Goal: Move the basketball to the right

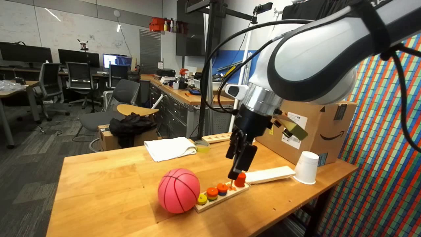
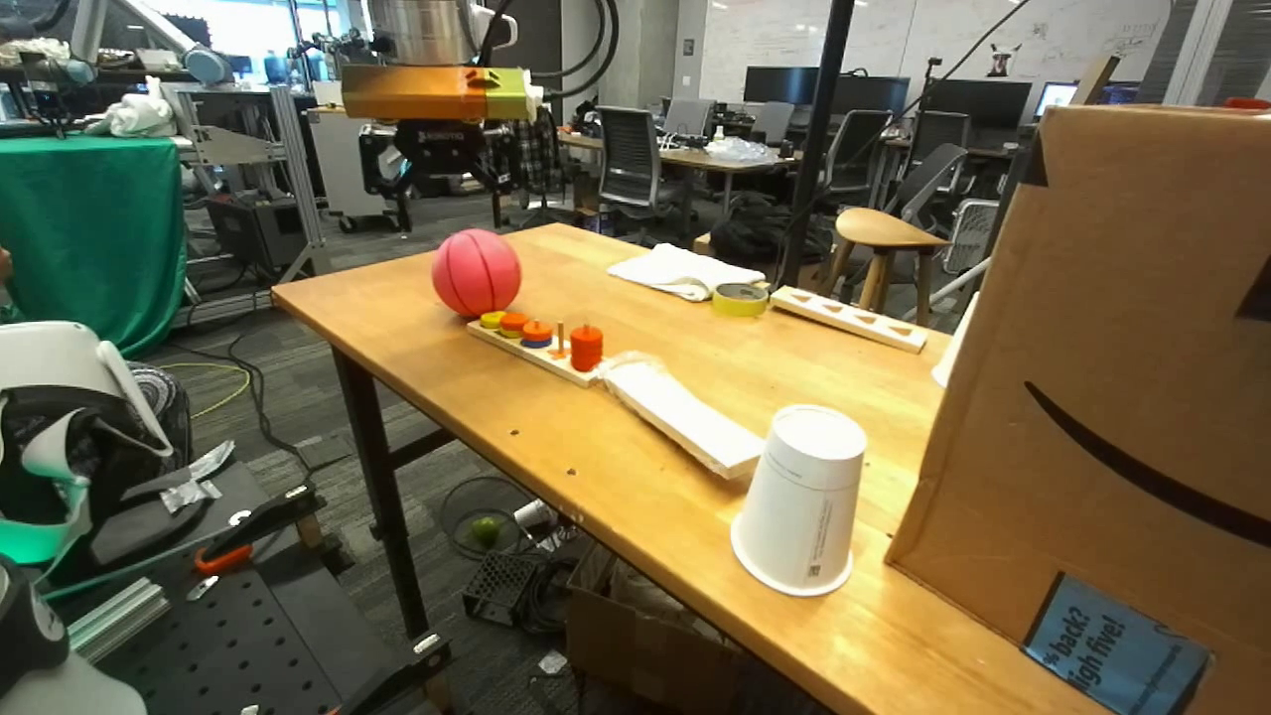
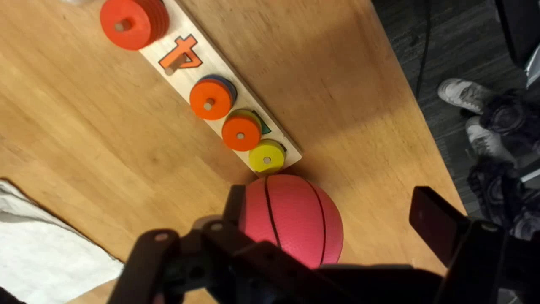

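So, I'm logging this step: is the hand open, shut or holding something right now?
Hand: open, holding nothing; the basketball rests on the table.

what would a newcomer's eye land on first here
Probably the pink basketball, sitting on the wooden table at the end of the peg board. Next, perhaps, the big white robot arm, which fills the upper right of an exterior view. A large cardboard box also stands out, at the right edge of an exterior view.
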Tool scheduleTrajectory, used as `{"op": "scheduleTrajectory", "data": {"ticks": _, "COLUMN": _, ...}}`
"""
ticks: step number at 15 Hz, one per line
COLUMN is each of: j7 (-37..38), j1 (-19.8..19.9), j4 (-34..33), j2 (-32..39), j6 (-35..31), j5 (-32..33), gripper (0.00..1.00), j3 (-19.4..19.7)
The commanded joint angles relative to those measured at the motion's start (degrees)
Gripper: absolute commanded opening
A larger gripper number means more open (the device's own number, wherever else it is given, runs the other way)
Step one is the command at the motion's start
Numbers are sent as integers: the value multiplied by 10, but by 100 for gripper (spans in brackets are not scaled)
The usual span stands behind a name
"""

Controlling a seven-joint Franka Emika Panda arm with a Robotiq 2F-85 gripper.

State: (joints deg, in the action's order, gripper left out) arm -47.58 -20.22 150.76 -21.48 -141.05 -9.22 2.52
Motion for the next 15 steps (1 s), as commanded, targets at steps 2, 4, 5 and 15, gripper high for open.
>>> {"op": "scheduleTrajectory", "data": {"ticks": 2, "j7": -97, "j1": -2, "j4": -80, "j2": 73, "j6": 16, "j5": 27, "gripper": 100, "j3": -22}}
{"op": "scheduleTrajectory", "data": {"ticks": 4, "j7": -128, "j1": -2, "j4": -117, "j2": 103, "j6": 23, "j5": 36, "gripper": 100, "j3": -43}}
{"op": "scheduleTrajectory", "data": {"ticks": 5, "j7": -140, "j1": -3, "j4": -133, "j2": 117, "j6": 24, "j5": 39, "gripper": 100, "j3": -57}}
{"op": "scheduleTrajectory", "data": {"ticks": 15, "j7": -251, "j1": -31, "j4": -191, "j2": 194, "j6": 17, "j5": 79, "gripper": 100, "j3": -192}}
